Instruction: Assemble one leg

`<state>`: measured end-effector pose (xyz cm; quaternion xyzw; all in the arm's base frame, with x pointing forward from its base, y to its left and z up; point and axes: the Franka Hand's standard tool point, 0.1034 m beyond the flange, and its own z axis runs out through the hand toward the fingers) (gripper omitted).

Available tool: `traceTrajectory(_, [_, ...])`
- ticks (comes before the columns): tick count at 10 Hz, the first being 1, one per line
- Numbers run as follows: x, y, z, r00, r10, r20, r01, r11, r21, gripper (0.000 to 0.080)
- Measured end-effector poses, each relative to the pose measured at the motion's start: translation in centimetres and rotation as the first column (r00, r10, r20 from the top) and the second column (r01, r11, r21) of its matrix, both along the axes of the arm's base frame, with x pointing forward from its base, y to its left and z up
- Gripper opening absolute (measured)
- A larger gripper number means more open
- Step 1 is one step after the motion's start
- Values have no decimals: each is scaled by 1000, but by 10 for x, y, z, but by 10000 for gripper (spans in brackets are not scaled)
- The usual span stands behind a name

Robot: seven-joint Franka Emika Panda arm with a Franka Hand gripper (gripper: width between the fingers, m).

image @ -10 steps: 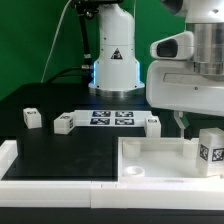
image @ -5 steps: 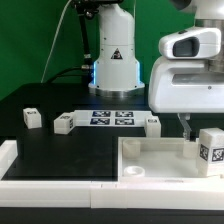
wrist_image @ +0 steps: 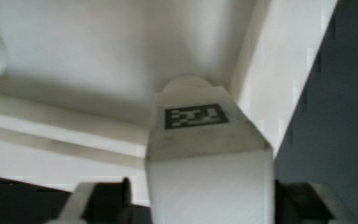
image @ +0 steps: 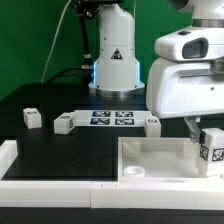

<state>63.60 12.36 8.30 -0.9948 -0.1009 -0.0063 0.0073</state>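
Observation:
One leg (image: 211, 150), a white block with a black-and-white tag, stands upright at the right end of the big white panel (image: 150, 160). My gripper (image: 200, 130) hangs right over its top, with one finger (image: 191, 127) showing beside it. In the wrist view the leg (wrist_image: 206, 160) and its tag (wrist_image: 195, 116) lie between my fingers (wrist_image: 91, 200). Dark gaps show on both sides, so my gripper (wrist_image: 206, 205) is open around the leg. Three more legs lie on the black table: one at the left (image: 33, 118), one beside it (image: 63, 124) and one at mid right (image: 153, 123).
The marker board (image: 112, 118) lies flat at the middle of the table. The robot's base (image: 113, 60) stands behind it. A low white rim (image: 10, 155) runs along the table's left and front.
My hand has turned in place, and the finger is now closer to the standing leg. The leg itself has not moved.

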Motion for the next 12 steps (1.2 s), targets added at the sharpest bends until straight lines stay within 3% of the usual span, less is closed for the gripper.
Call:
traceTrajectory(1, [0, 0, 0, 1000, 2, 0, -2, 1000, 0, 290])
traceTrajectory(2, [0, 0, 0, 1000, -1, 0, 1, 1000, 0, 290])
traceTrajectory(4, [1, -2, -1, 934, -358, -6, 358, 934, 15, 290])
traceTrajectory(7, [1, -5, -1, 677, -736, -25, 736, 676, 26, 291])
traceTrajectory(8, [1, -5, -2, 549, -835, -32, 836, 548, 22, 291])
traceTrajectory(10, [1, -6, -2, 249, -968, -37, 969, 249, 13, 291])
traceTrajectory(12, [1, -8, -2, 88, -995, -51, 996, 88, 10, 291])
